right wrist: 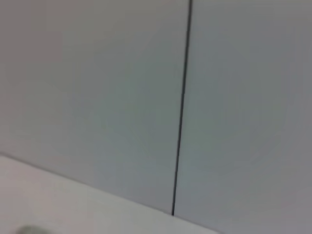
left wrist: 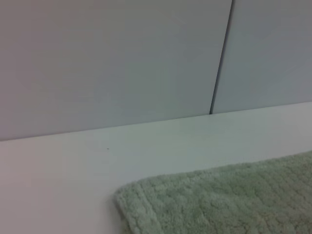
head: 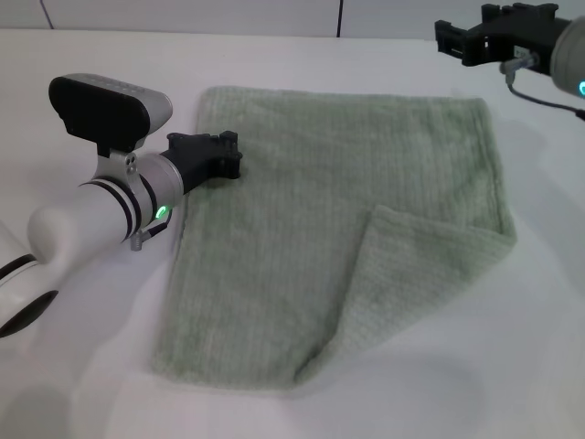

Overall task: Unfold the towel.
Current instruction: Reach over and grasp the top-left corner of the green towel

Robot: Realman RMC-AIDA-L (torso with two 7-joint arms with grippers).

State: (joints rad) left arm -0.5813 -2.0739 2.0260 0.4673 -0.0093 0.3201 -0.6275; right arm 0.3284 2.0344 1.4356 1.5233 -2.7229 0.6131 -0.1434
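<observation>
The pale green towel [head: 302, 210] lies spread on the white table [head: 82, 384]. Its near right corner [head: 411, 265] is folded over toward the middle as a triangular flap. My left gripper [head: 233, 157] sits low at the towel's left edge, near the far left corner. The left wrist view shows that plush corner [left wrist: 229, 200] close up, lying flat on the table. My right gripper [head: 448, 38] hangs raised beyond the towel's far right corner, apart from the cloth. The right wrist view shows mostly the wall.
A grey panelled wall with a dark vertical seam [left wrist: 220, 63] runs along the table's far edge. White tabletop [head: 548, 347] surrounds the towel on all sides.
</observation>
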